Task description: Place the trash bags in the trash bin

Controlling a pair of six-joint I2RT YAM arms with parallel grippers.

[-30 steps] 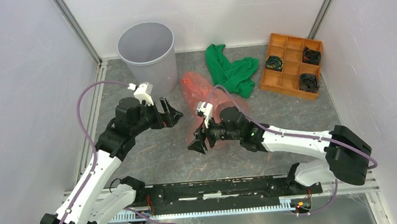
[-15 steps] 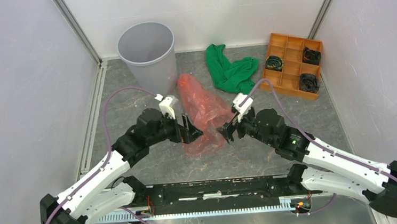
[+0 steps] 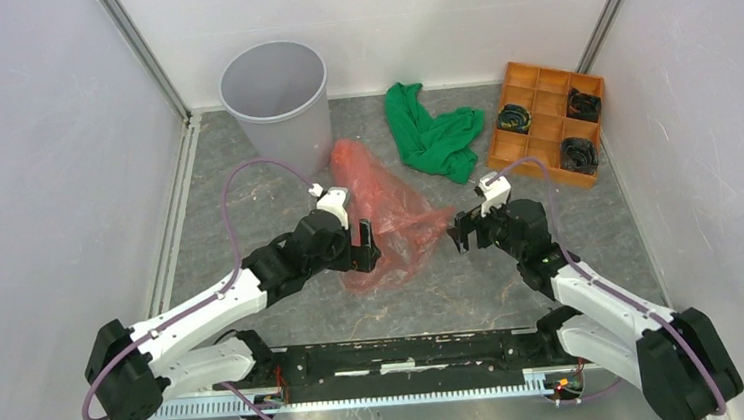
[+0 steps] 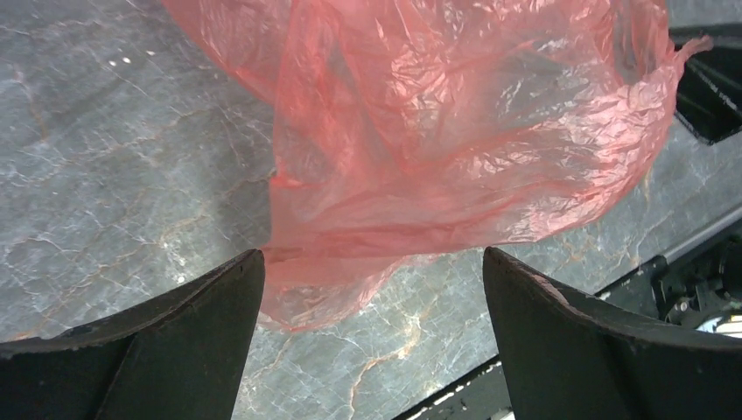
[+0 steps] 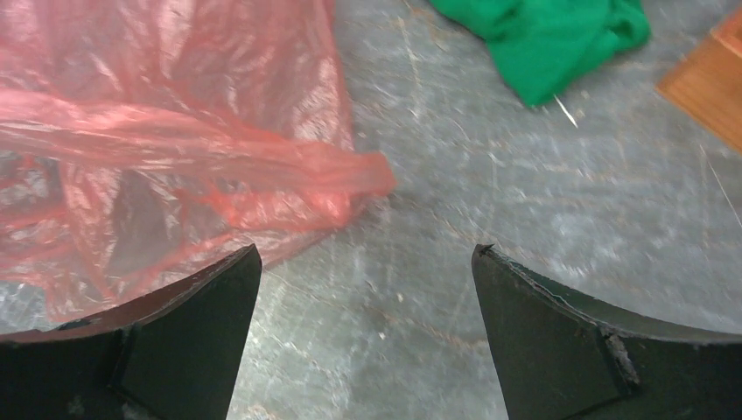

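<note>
The red-orange trash bag (image 3: pixel 383 214) lies crumpled on the grey table in front of the light-grey trash bin (image 3: pixel 277 102), which stands upright at the back left. My left gripper (image 3: pixel 369 246) is open at the bag's left edge; in the left wrist view the bag (image 4: pixel 437 131) fills the area ahead of the open jaws (image 4: pixel 372 262). My right gripper (image 3: pixel 460 231) is open just right of the bag's twisted right corner (image 5: pixel 350 175); only bare table shows between its jaws (image 5: pixel 366 254).
A green cloth (image 3: pixel 432 135) lies at the back centre, also in the right wrist view (image 5: pixel 551 39). An orange compartment tray (image 3: pixel 545 121) with black parts sits at the back right. White walls enclose the table.
The right gripper has pulled back to the right, off the bag. The left gripper has moved right and nearer, up to the bag's left edge. The bag now lies flatter and more spread.
</note>
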